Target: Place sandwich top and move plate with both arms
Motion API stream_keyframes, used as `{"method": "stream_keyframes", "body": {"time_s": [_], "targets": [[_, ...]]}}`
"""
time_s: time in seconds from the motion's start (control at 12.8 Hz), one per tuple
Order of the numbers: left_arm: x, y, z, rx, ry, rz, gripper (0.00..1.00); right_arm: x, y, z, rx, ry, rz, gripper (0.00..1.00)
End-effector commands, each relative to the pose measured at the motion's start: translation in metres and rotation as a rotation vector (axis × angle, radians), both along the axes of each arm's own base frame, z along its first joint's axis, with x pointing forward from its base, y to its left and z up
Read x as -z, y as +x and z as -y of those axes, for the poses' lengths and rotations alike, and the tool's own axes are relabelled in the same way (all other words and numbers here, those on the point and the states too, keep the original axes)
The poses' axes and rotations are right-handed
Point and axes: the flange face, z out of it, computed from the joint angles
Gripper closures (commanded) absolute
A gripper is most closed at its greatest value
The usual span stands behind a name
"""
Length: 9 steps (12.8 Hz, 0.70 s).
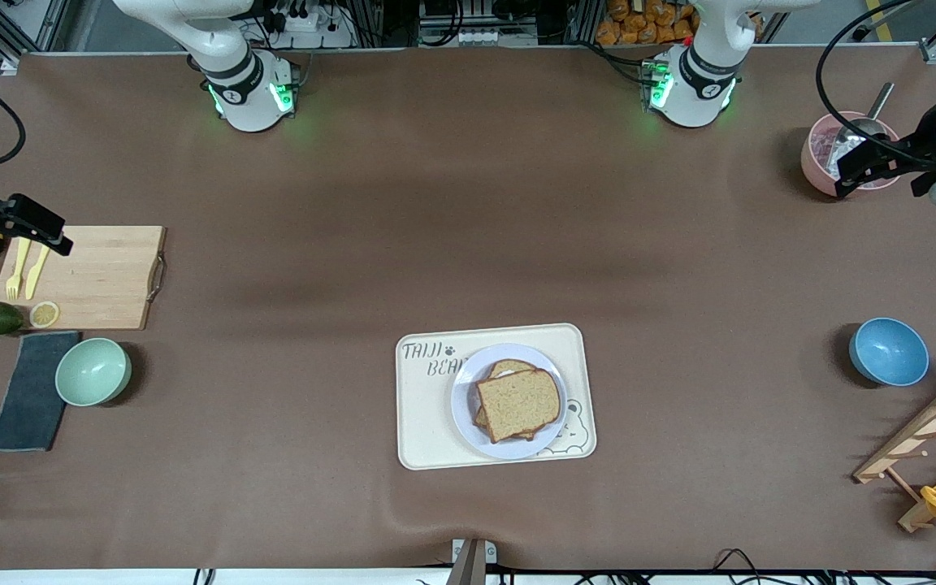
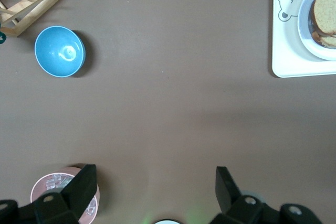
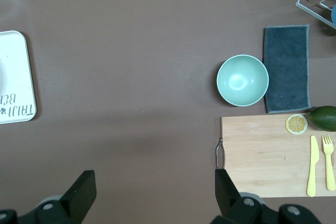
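Sandwich top (image 1: 519, 403) lies on the plate (image 1: 465, 400), which rests on a cream tray (image 1: 419, 414) lettered "TAIJI BEAR". Left claw (image 2: 152, 190), jaws wide and empty, hangs over the pink bowl (image 1: 814, 162); right claw (image 3: 152, 190), likewise, over the cutting board (image 1: 102, 276).

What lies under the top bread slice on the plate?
Under the sandwich top, another bread slice's edges peek out on the plate, which sits on the bear tray. Any filling is covered.

Brown table (image 1: 468, 203), cream tray (image 1: 419, 422) mid near camera, board (image 1: 102, 276), cloth (image 1: 29, 390), green bowl (image 1: 93, 371) at right arm's end, blue bowl (image 1: 888, 351), pink bowl (image 1: 816, 162), wood rack (image 1: 931, 439) at left arm's end.
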Motion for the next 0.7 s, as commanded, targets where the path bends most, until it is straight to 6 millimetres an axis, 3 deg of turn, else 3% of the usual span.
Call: {"method": "stream_keyframes", "body": {"time_s": [0.0,0.63], "targets": [[0.0004,-0.0059,0.0008,-0.018,-0.012,0.007,0.00,-0.0017,-0.0005,0.0012,0.008,-0.013,0.005,0.00],[0.0001,-0.0044,-0.0013,0.000,-0.009,0.007,0.00,-0.0010,-0.0005,0.0004,0.008,-0.013,0.004,0.00]]}}
